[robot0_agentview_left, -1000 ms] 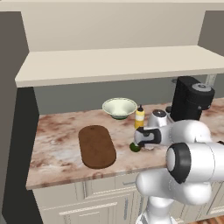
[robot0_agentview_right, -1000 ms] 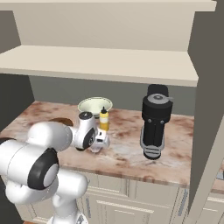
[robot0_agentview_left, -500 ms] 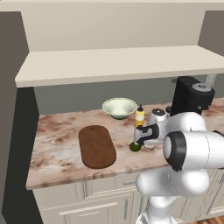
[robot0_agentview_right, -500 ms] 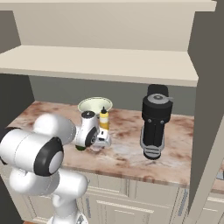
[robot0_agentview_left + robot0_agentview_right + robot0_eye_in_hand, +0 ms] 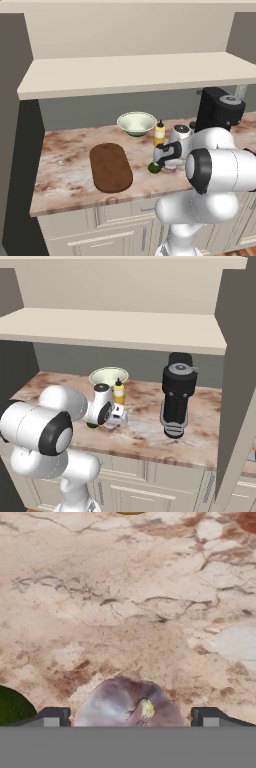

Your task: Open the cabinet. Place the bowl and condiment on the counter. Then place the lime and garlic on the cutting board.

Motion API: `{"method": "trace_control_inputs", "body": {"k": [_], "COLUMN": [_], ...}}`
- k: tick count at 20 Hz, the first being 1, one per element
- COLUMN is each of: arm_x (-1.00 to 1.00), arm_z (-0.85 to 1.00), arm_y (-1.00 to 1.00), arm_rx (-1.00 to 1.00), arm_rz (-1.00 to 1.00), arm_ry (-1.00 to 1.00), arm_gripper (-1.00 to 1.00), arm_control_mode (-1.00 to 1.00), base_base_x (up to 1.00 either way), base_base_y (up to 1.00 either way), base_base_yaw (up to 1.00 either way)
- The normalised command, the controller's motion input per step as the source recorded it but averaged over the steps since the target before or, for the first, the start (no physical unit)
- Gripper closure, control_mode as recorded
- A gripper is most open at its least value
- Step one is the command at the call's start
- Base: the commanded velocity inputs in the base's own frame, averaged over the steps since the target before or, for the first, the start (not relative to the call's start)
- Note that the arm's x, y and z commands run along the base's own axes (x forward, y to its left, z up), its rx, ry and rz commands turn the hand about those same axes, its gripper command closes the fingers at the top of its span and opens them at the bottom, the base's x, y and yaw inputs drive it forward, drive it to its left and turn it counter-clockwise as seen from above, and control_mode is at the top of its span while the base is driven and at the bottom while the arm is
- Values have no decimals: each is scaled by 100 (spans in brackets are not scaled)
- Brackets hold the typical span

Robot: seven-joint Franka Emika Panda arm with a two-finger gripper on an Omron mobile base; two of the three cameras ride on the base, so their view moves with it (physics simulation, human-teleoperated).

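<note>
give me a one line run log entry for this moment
gripper: open, straddling garlic | lime: on counter beside it | board: bare | bowl, condiment: on counter

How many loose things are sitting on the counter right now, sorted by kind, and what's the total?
Produce: 2, the lime and the garlic
Dishes: 1, the bowl
Bottles: 1, the condiment
Boards: 1, the cutting board
Appliances: 1, the black coffee machine
Total: 6
</note>
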Motion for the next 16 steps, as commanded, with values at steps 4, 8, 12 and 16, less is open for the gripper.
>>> {"method": "trace_control_inputs", "body": {"k": [4, 8, 12, 16], "arm_x": [-16, -5, 0, -3], "arm_z": [-16, -18, -8, -1], "arm_y": [0, 0, 0, 0], "arm_rx": [0, 0, 0, 0], "arm_rz": [-4, -3, -1, 0], "arm_ry": [0, 0, 0, 0], "arm_gripper": [-100, 100, 100, 100], "arm_control_mode": [-100, -100, -100, -100], "base_base_x": [0, 0, 0, 0], "base_base_y": [0, 0, 0, 0], "base_base_yaw": [0, 0, 0, 0]}}
